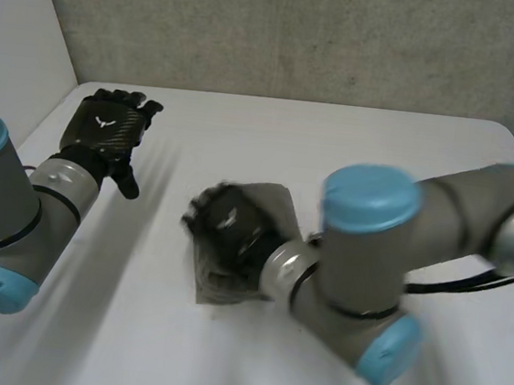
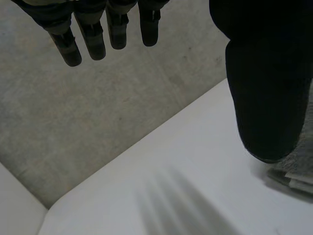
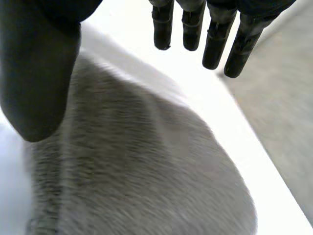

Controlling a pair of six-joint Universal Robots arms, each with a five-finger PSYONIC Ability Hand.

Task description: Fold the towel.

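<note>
Mostly hidden under the right hand (image 1: 230,234), the grey towel (image 1: 277,202) lies folded small near the middle of the white table (image 1: 355,138). Just its far corner and near edge peek out, and blur there makes it hard to say whether the palm touches the cloth. From its own wrist, that hand's fingers (image 3: 214,46) hang straight, apart from the thumb, gripping nothing. Well apart, the left hand (image 1: 107,129) hovers empty, fingers straight and relaxed, with a cut-off towel edge beside its thumb.
</note>
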